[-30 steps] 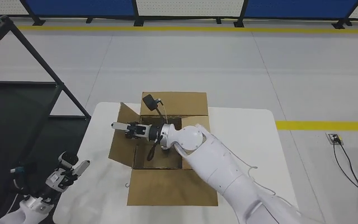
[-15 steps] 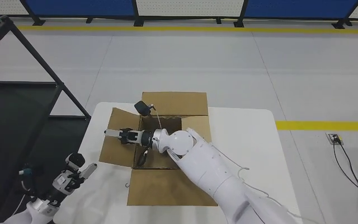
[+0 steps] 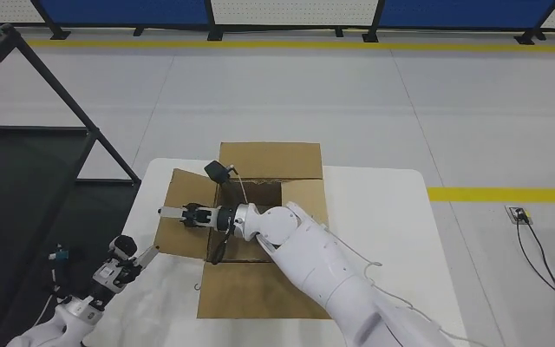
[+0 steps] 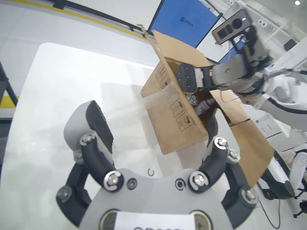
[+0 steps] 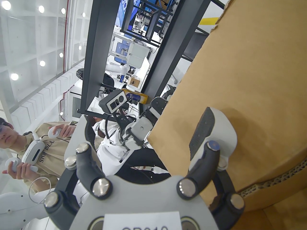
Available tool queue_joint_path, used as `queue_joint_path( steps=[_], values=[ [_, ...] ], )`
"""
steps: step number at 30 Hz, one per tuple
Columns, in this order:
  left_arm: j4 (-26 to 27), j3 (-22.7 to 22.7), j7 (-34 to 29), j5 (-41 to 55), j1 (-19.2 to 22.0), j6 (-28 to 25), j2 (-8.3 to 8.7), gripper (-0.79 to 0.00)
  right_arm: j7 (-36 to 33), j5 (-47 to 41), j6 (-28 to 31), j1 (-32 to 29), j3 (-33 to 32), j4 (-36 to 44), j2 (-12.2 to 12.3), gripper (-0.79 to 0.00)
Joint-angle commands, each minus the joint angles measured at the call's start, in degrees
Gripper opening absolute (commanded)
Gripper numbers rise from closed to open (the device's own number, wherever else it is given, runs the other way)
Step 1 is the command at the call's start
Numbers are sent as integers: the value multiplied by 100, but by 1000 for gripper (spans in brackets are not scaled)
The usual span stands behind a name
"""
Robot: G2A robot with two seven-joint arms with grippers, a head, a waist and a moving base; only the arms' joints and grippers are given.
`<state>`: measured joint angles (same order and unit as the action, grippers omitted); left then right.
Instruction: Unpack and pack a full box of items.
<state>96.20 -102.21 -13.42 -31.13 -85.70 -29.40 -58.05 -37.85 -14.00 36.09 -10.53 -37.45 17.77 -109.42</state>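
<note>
since the box (image 3: 260,291) is open on top and its items (image 4: 203,103), bottles among them, lie inside, i judge this to be the flap-spreading step at the start of unpacking. the box stands mid-bench (image 3: 381,234), with its near and far flaps folded out flat.

the right pincer (image 3: 170,212) is spread wide and grasps nothing. it reaches across the opening to the left flap (image 3: 184,230), and one finger seems to rest against the flap's inner face, though the contact itself is hard to make out. that hold looks meant to push the flap out toward the bench's left edge, so the opening is clear for lifting things out.

the left pincer (image 4: 153,125) is released and empty, hanging over the bench's near left corner, well apart from the box. it is likely kept out of the flap's way. a small c-shaped ring (image 4: 150,172) lies on the bench near the box's near left corner.

as for writing, dark printed marks (image 4: 177,111) cover the box's left side wall, and i leave them unread.
</note>
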Motion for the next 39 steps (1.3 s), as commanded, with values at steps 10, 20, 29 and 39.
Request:
queue_joint_path(
  steps=[10, 20, 29, 39],
  values=[
    [-126, 264, 240, -450, 145, 371, -41, 0, -458, -92, 1214, -47, -423, -9, 301, 0],
    [-179, 224, 320, -776, 58, 694, -55, 0, -636, 88, 1448, -226, -838, 191, 770, 0],
    [-306, 343, 386, -989, 93, 865, -81, 0, -762, 343, 1290, -546, -1242, 847, 1208, 0],
    [-425, 317, 276, -1005, 98, 916, -88, 0, -923, 655, 723, -1131, -1694, 1984, 1615, 0]
  ],
)
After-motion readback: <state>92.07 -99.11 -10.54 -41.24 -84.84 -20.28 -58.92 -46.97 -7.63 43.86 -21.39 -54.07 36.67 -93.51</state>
